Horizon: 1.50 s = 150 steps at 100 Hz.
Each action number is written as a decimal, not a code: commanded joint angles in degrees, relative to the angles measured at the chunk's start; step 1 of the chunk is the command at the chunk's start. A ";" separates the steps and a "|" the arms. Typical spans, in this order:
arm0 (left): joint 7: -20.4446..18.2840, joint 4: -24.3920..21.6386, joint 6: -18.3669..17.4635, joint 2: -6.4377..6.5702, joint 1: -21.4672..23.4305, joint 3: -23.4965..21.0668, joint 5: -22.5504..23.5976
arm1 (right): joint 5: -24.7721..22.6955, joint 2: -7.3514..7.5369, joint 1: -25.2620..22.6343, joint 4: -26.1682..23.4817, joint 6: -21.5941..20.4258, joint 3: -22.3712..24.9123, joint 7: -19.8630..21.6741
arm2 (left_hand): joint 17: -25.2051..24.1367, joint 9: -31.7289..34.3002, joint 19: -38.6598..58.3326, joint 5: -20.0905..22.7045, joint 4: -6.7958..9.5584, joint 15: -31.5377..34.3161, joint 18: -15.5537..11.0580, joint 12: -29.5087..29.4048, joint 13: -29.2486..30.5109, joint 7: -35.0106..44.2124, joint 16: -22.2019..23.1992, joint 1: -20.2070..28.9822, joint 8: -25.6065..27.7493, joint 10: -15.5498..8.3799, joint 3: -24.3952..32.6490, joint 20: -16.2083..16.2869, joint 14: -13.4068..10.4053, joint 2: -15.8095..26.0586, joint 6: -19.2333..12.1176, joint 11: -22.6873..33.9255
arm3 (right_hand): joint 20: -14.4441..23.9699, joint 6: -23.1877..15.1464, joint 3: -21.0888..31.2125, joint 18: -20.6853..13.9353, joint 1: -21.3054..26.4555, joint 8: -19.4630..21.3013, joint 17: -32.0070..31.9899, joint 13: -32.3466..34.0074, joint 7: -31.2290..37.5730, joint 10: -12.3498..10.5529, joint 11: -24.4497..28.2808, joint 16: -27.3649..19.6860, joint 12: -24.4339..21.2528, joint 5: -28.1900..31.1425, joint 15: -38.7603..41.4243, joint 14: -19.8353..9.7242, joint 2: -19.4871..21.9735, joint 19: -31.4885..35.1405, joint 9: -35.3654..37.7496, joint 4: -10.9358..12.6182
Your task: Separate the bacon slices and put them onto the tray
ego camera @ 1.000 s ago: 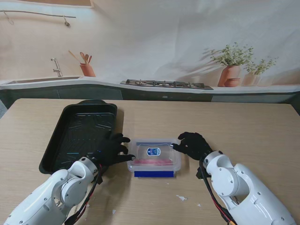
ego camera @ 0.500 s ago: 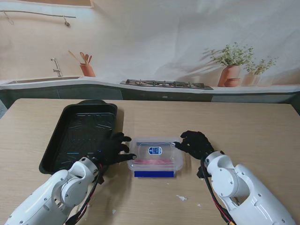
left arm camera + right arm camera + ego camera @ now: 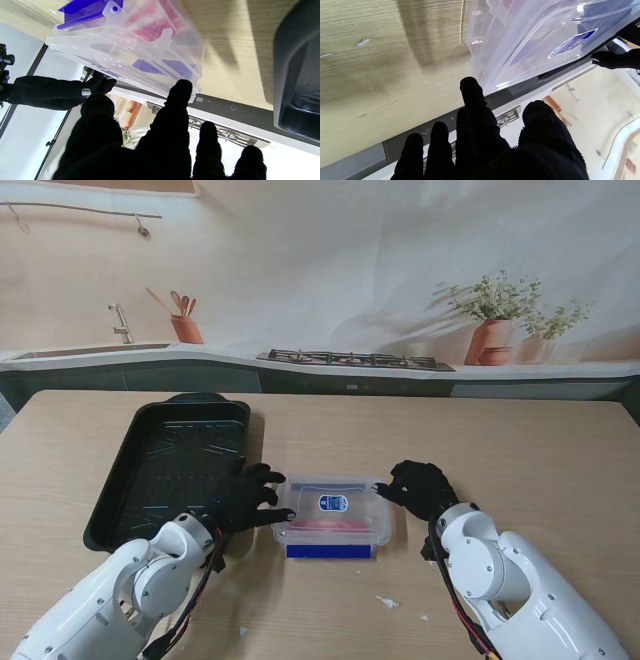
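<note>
A clear lidded box (image 3: 335,515) with a blue label and a blue latch (image 3: 328,551) holds pink bacon (image 3: 330,525). It stands on the table just right of the black tray (image 3: 180,460). My left hand (image 3: 245,498) is open, fingers spread against the box's left side. My right hand (image 3: 420,488) is open too, fingertips at the box's right edge. In the left wrist view the box (image 3: 140,47) and its bacon (image 3: 155,27) lie just beyond my fingertips (image 3: 180,87). The right wrist view shows the lid (image 3: 532,32) close to my fingertips (image 3: 470,85).
The tray's rim (image 3: 297,75) is close beside my left hand. A few pale scraps (image 3: 387,602) lie on the wooden table nearer to me, right of the box. A printed kitchen backdrop stands behind the table's far edge.
The box has stayed in about the same place. My left hand has moved a little to the right, and my right hand has drawn back slightly to the right.
</note>
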 commanded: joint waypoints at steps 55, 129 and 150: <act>-1.55 0.90 -0.47 -0.17 -0.87 2.28 2.03 | -2.86 -0.46 -0.61 -0.60 8.68 -0.67 0.86 | -0.64 -0.05 -0.59 -0.80 3.18 0.79 -0.77 0.62 -0.35 -1.94 0.84 3.11 -0.65 -1.21 0.42 1.50 -0.11 -0.35 -13.62 0.77 | 3.29 -0.37 -0.88 2.55 0.82 1.52 3.12 1.16 -1.59 5.99 8.05 5.91 3.58 -3.95 12.00 5.37 -0.73 3.88 2.91 2.63; 0.97 0.67 -2.66 -0.44 -0.42 2.02 2.53 | 1.89 -0.75 0.12 -0.37 9.40 -1.47 1.73 | -0.74 0.83 -0.13 0.15 3.02 1.55 -0.51 0.83 0.55 -0.44 1.17 1.80 -0.06 -0.77 2.70 2.69 0.25 -0.98 -13.30 1.26 | 3.34 -0.08 -0.64 2.25 0.67 1.31 2.04 0.89 -2.55 5.37 6.79 5.48 2.86 -3.80 11.25 5.12 -0.47 3.32 2.26 2.62; 3.11 0.57 -2.87 -0.47 -0.09 1.47 4.67 | 1.95 -0.78 0.01 -0.52 9.45 -1.42 1.62 | -0.84 2.24 0.52 1.32 3.05 2.35 -0.03 1.07 1.86 0.56 1.55 1.42 0.37 -0.28 3.63 3.66 0.85 -1.70 -12.35 1.80 | 3.40 0.05 -0.55 2.24 0.80 1.40 2.01 0.83 -2.56 5.18 6.57 5.44 2.76 -3.75 11.17 5.07 -0.43 3.31 2.16 2.61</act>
